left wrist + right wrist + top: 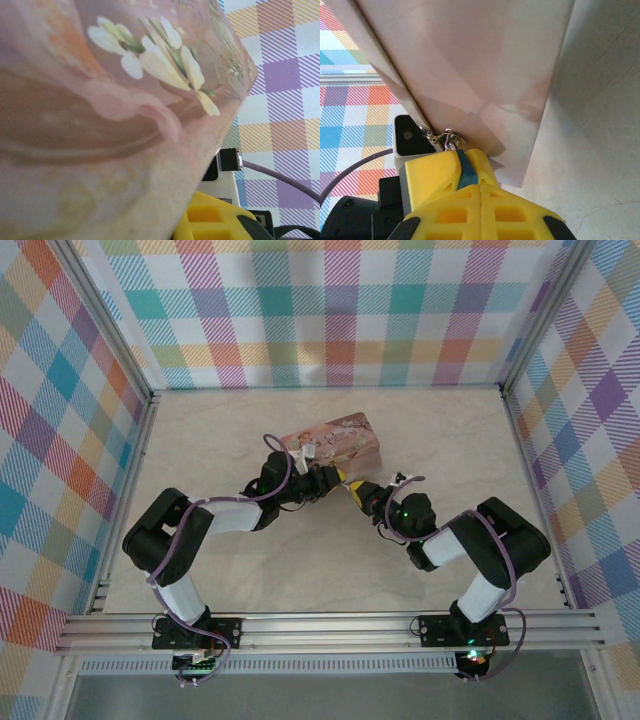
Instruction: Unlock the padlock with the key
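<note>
The padlock (468,172) is a small blue-grey block clamped between the yellow fingers of my right gripper (465,152), which is shut on it. Its silvery shackle (449,137) hooks into a metal clasp at the lower corner of the pink tin (470,60). From above, the right gripper (352,483) and left gripper (316,480) meet at the tin's (335,440) near edge. The flowered side of the tin (100,125) presses close in the left wrist view and hides the left jaws. A yellow finger (215,220) shows at the bottom edge. The key is hidden.
The tin lies mid-table on the pale marbled tabletop (250,570). Plaid walls (330,310) close off the back and both sides. A white camera block with a purple cable (227,167) sits just beyond the tin's corner.
</note>
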